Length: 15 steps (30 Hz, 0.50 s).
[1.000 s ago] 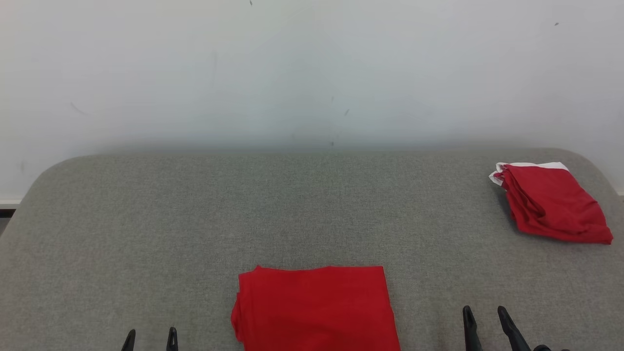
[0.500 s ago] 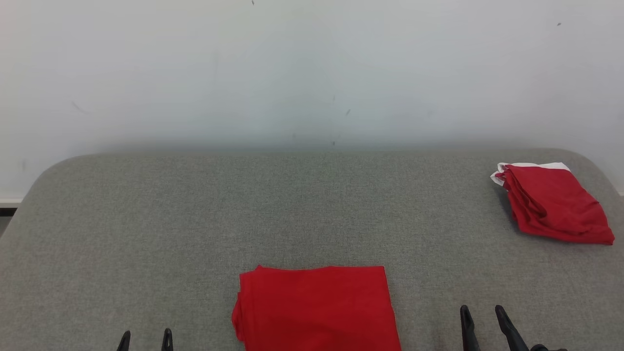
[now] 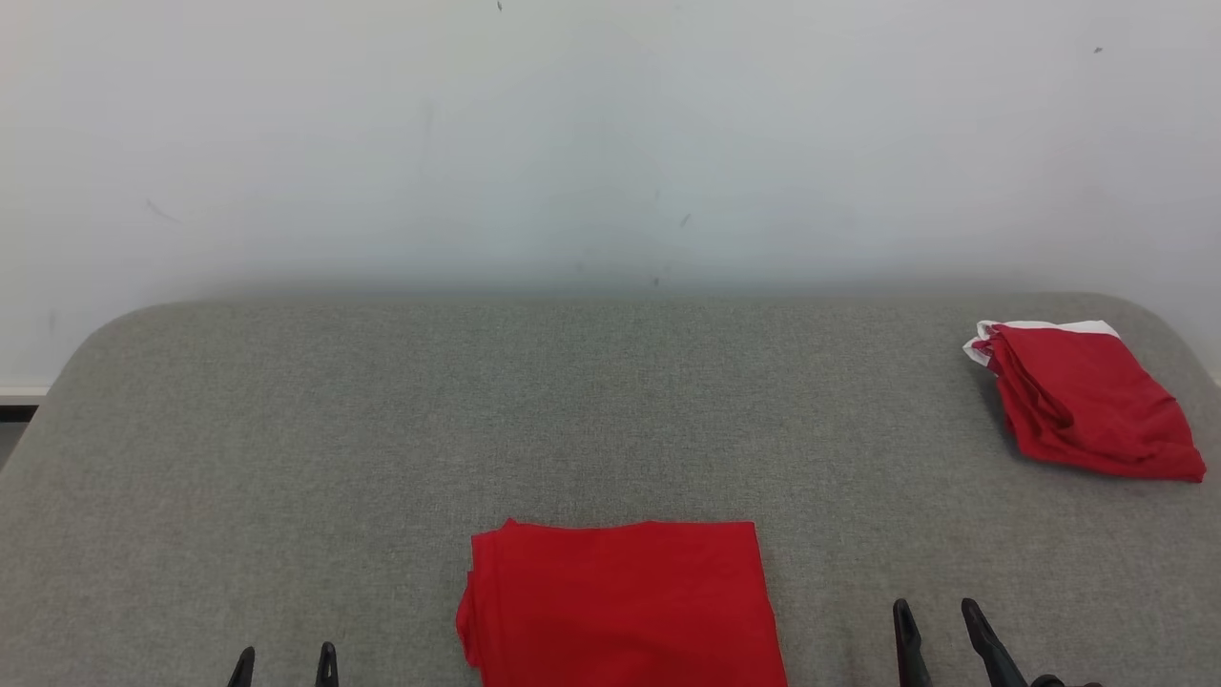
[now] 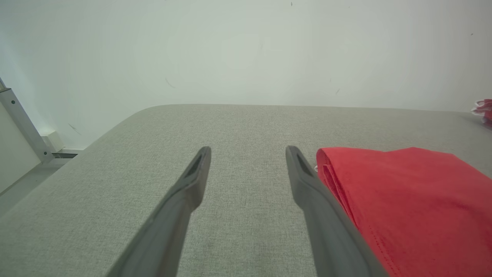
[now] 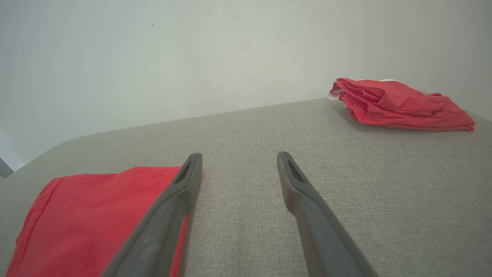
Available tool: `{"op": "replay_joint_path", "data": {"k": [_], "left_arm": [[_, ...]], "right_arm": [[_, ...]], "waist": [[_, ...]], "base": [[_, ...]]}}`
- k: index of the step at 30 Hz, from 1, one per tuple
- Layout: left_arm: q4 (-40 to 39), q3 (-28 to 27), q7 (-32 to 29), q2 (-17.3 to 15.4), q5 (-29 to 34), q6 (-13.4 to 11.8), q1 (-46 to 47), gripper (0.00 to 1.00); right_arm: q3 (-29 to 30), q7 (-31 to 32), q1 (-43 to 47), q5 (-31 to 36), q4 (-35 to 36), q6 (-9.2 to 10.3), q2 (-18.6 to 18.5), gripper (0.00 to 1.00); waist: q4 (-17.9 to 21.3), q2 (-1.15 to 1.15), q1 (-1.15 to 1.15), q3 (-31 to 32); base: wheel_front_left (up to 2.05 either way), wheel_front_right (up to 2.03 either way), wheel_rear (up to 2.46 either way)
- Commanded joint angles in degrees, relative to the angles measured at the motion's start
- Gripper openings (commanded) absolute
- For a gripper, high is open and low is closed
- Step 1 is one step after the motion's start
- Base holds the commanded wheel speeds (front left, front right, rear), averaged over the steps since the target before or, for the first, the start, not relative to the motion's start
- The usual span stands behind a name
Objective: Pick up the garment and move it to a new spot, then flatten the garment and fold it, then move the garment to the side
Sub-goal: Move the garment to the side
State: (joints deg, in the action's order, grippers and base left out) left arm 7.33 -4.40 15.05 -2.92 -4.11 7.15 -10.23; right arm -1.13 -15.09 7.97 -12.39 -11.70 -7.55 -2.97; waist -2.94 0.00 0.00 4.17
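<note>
The folded red garment lies flat at the near middle of the grey bench, its far edge square to the wall, stacked fold edges facing the robot's left; what shows is wider across than deep, so its long axis seems to run left to right, but the head view's bottom edge cuts off its near part; a second, rumpled red garment with a white edge sits at the far right corner; the left jaws and right jaws flank the folded piece, low, fingers pointing at the wall, both spread wide and empty; whether they touch the cloth is unclear.
</note>
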Motion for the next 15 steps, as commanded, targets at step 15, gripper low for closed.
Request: {"op": "replay_joint_path", "data": {"k": [15], "left_arm": [[0.3, -0.2, 0.1, 0.1, -0.8, 0.3, 0.0, 1.00]], "right_arm": [[-0.4, -0.1, -0.2, 0.2, -0.1, 0.11, 0.2, 1.00]], "waist": [[-0.1, 0.00, 0.00, 0.0]], "base": [[0.00, 0.00, 0.00]]}}
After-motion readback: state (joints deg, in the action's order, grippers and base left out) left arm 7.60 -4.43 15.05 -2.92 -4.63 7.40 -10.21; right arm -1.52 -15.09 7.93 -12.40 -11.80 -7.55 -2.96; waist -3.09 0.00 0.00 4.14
